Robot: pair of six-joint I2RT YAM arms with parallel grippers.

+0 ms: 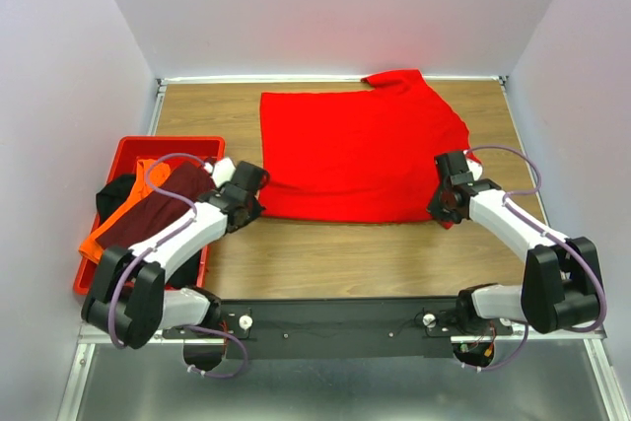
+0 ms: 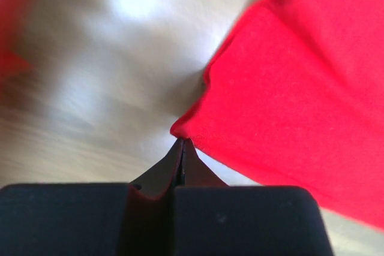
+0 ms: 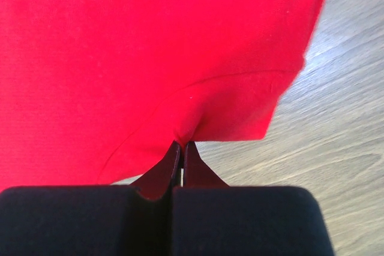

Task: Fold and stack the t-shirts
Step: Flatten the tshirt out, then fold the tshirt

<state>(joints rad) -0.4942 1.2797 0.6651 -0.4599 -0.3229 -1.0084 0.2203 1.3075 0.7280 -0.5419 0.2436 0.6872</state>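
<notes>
A bright red t-shirt [image 1: 355,155] lies spread flat on the wooden table [image 1: 335,253], one sleeve pointing to the far edge. My left gripper [image 1: 260,205] sits at its near left corner. In the left wrist view the left gripper [image 2: 182,142] is shut with the tip of that red t-shirt corner [image 2: 288,88] pinched at its ends. My right gripper [image 1: 445,213] is at the near right corner. The right wrist view shows the right gripper [image 3: 182,144] shut on the red t-shirt [image 3: 150,58], the cloth puckering at the tips. Orange [image 1: 97,241], dark maroon [image 1: 148,214] and black [image 1: 106,194] t-shirts lie bunched in a crate.
The red plastic crate [image 1: 168,144] stands at the table's left edge, right beside my left arm. White walls close in the table on the left, far and right sides. A black rail [image 1: 335,317] runs along the near edge between the arm bases.
</notes>
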